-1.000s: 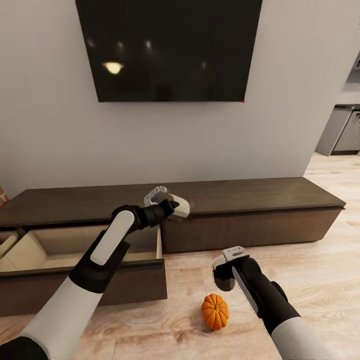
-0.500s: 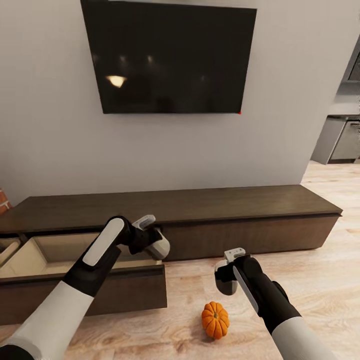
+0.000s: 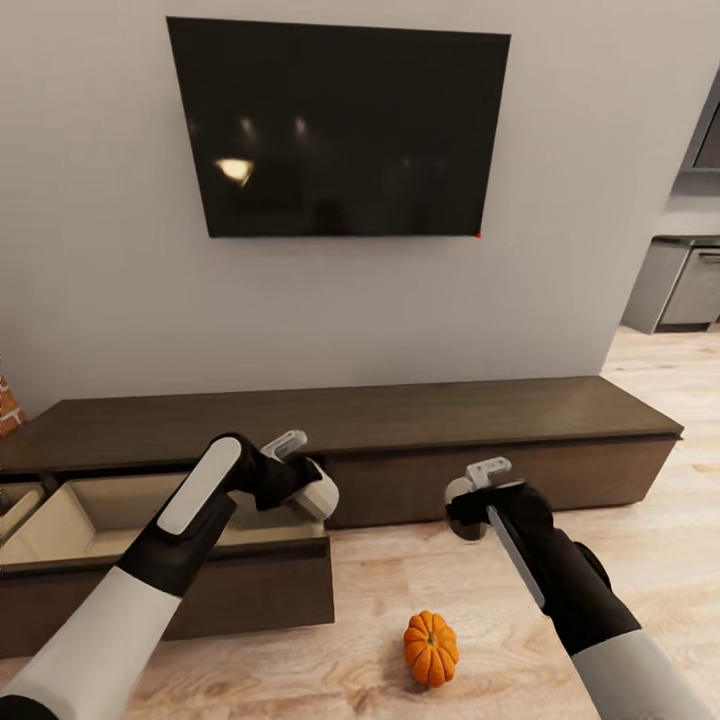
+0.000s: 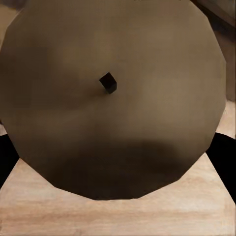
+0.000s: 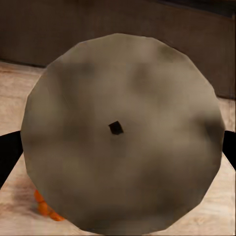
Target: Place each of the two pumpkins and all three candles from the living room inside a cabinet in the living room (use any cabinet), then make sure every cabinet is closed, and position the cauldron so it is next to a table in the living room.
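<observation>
Each of my grippers is shut on a grey candle. The left gripper (image 3: pixel 308 484) holds its candle (image 4: pixel 113 98) over the right end of the open drawer (image 3: pixel 110 510) of the long dark-brown cabinet (image 3: pixel 480 412). Off to the right, the right gripper (image 3: pixel 470 503) carries a candle (image 5: pixel 123 132) above the wood floor in front of the cabinet's shut front. In both wrist views the candle's flat top and small wick face the camera. One orange pumpkin (image 3: pixel 431 648) sits on the floor below and left of the right gripper; its edge (image 5: pixel 44 209) peeks past the candle.
A black TV (image 3: pixel 340 130) hangs on the grey wall above the cabinet. A second drawer (image 3: pixel 15 500) stands open at the far left. Grey kitchen units (image 3: pixel 690 285) lie at the far right. Wood floor (image 3: pixel 650 540) stretches to the right.
The head view has tilted up. My left gripper came down from the cabinet top to the open drawer's right end. The right gripper rose and moved right, away from the pumpkin.
</observation>
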Controlling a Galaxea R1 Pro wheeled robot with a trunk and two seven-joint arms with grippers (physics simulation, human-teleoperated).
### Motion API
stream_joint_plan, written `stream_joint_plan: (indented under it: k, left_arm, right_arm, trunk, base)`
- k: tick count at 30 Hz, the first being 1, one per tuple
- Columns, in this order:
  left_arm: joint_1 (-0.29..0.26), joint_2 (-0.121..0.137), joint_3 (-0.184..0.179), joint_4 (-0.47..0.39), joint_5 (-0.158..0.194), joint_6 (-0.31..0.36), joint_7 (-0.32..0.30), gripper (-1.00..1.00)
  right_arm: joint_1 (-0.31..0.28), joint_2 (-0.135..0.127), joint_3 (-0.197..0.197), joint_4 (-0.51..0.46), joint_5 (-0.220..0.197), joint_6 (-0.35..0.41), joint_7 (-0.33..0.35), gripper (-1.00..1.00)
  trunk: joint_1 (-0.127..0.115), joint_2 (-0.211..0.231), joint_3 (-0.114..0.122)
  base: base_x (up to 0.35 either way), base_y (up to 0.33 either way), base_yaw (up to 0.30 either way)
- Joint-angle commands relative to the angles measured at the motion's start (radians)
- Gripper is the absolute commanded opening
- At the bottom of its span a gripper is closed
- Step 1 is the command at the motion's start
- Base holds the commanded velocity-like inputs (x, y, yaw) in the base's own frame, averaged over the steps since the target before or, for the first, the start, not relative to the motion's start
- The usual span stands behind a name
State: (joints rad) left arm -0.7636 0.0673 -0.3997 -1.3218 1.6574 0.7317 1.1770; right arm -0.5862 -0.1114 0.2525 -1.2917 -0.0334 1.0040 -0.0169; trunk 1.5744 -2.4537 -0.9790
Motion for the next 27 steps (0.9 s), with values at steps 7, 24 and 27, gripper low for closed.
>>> stream_joint_plan:
  k: [7, 24, 27]
  left_arm:
    - [-0.001, 0.009, 0.002, -0.016, -0.003, 0.002, 0.094, -1.0]
    - [0.003, 0.023, -0.058, -0.022, 0.002, 0.005, 0.098, -1.0]
    - [0.003, 0.019, -0.058, -0.022, 0.002, 0.005, 0.098, -1.0]
  right_arm:
    - [-0.07, -0.015, 0.011, -0.01, -0.014, 0.002, 0.0, -1.0]
    - [-0.063, -0.009, 0.019, 0.008, -0.019, 0.002, 0.0, -1.0]
    - [-0.061, -0.006, 0.019, 0.009, -0.022, 0.002, 0.0, -1.0]
  trunk:
    - [-0.027, 0.049, 0.011]
    - [-0.092, 0.168, 0.037]
    - [-0.103, 0.189, 0.042]
  base:
    - [0.0, 0.0, 0.059]
    - [0.0, 0.0, 0.063]
    - [0.0, 0.0, 0.063]
